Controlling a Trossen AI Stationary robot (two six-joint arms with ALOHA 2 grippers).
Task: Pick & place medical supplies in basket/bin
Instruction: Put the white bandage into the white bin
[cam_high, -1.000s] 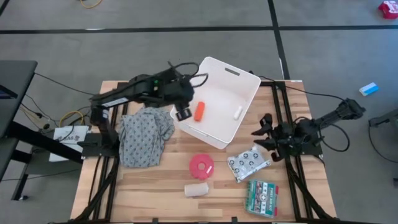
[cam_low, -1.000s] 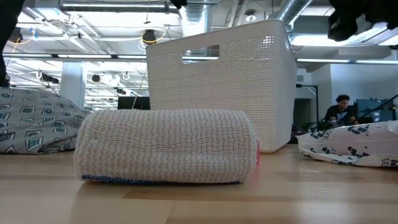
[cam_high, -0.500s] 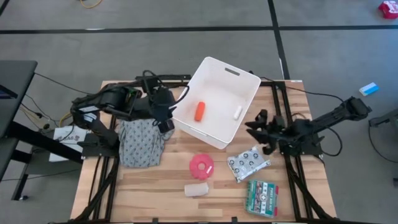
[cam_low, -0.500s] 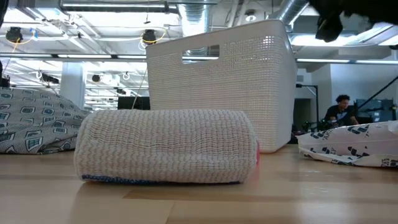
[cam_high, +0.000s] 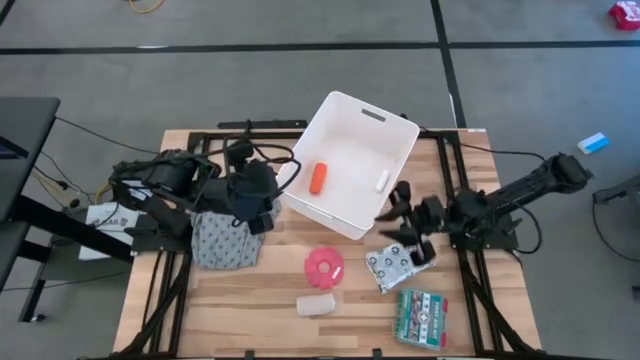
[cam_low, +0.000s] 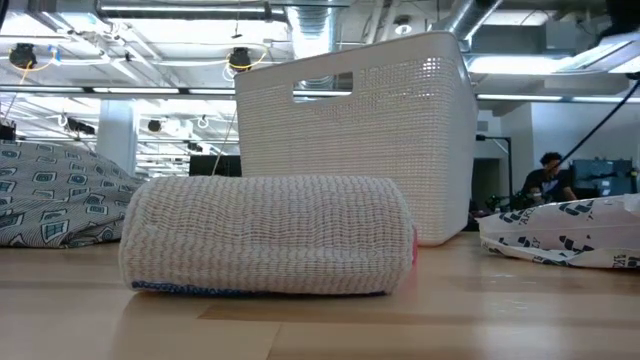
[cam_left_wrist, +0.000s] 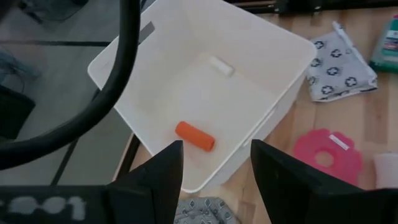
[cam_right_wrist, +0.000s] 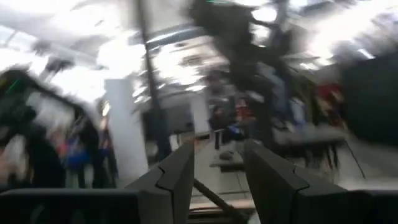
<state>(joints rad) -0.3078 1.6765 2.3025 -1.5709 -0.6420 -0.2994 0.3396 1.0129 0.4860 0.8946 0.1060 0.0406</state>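
Observation:
The white tub (cam_high: 398, 148) stands at the table's far middle; its woven wall (cam_low: 400, 150) rises behind the other items in the low view. Inside lie the orange cylinder (cam_high: 319, 178) (cam_left_wrist: 194, 136) and the white tube (cam_high: 383, 181) (cam_left_wrist: 221, 65). On the wood rest the pink disc (cam_high: 324, 267), the beige gauze roll (cam_high: 317, 305) (cam_low: 265, 235), the spotted packet (cam_high: 385, 268) and the green-red box (cam_high: 422, 317). My left gripper (cam_high: 255, 207) (cam_left_wrist: 214, 180) hangs open over the grey cloth (cam_high: 225, 240), left of the tub. My right gripper (cam_high: 398, 215) (cam_right_wrist: 217, 180) is open, beside the tub's near right corner, above the packet.
The grey patterned cloth lies heaped at the table's left (cam_low: 55, 195). Black frame rails (cam_high: 165, 290) run along both table sides. Bare wood shows between the pink disc and the cloth and along the near edge.
My left gripper has drawn back from over the tub toward the table's left and now stands over the cloth; the orange cylinder has stayed in the tub. My right gripper has moved from the table's right edge toward the tub and packet.

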